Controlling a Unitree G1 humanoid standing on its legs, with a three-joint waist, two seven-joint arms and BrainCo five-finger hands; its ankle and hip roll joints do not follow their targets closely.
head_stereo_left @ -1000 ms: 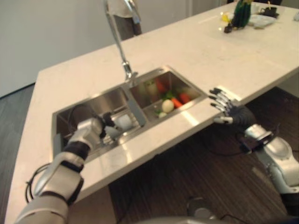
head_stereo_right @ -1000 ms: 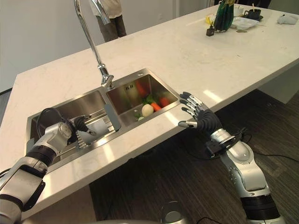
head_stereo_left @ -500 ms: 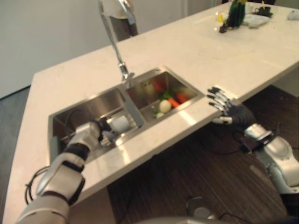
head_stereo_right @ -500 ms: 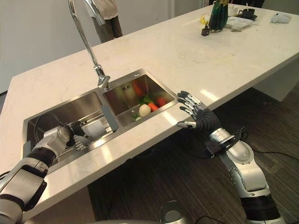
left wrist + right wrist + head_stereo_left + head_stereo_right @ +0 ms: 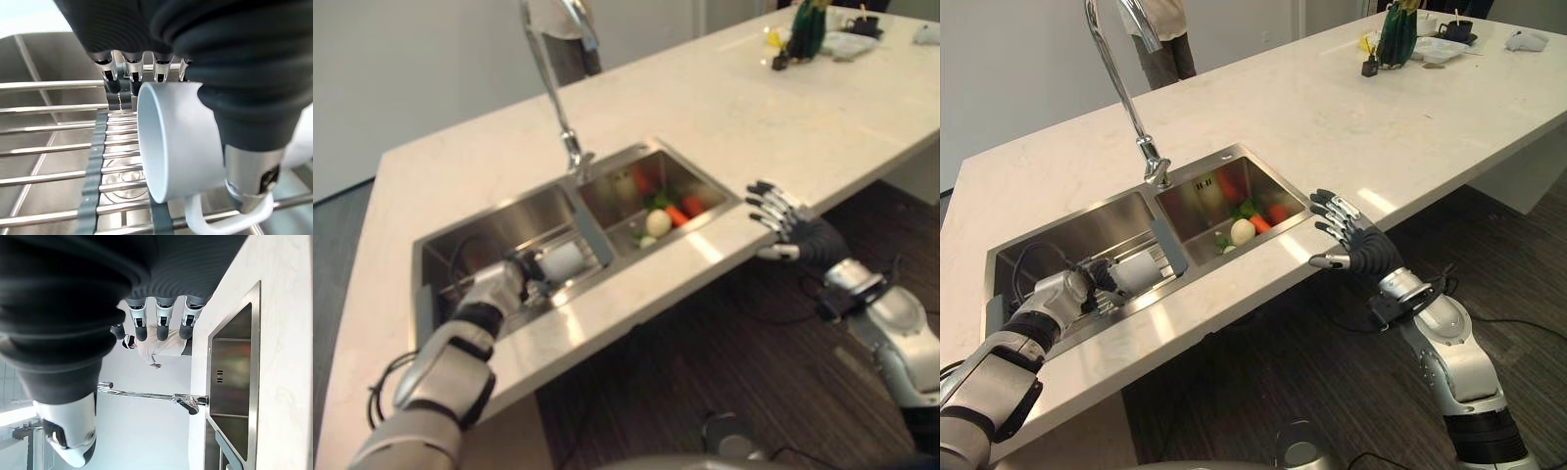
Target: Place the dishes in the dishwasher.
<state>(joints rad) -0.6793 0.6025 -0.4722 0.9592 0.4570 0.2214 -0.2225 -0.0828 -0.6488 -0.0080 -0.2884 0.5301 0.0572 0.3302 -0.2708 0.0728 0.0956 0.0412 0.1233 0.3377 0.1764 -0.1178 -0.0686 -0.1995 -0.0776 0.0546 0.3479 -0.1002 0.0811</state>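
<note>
A white mug [image 5: 176, 147] lies on its side on a wire rack [image 5: 58, 156] in the left basin of the steel sink [image 5: 1009, 259]. My left hand [image 5: 1065, 292] reaches down into that basin. Its fingers [image 5: 120, 90] stretch open behind the mug and its thumb [image 5: 249, 161] lies across the mug's side, above the handle. From the head camera the mug [image 5: 563, 259] shows just beyond the hand. My right hand [image 5: 1356, 245] hovers open, fingers spread, off the counter's front edge beside the right basin.
The right basin [image 5: 1278, 186] holds vegetables, among them a white onion [image 5: 1243, 231] and carrots. A tall curved faucet [image 5: 1126, 88] rises behind the divider. Cups and a dark green object [image 5: 1398, 34] stand far back right on the counter. A person [image 5: 1160, 39] stands behind.
The whole view has shifted slightly. My left hand has stayed at the mug, sinking a little toward the basin's near wall. The right hand has held its place.
</note>
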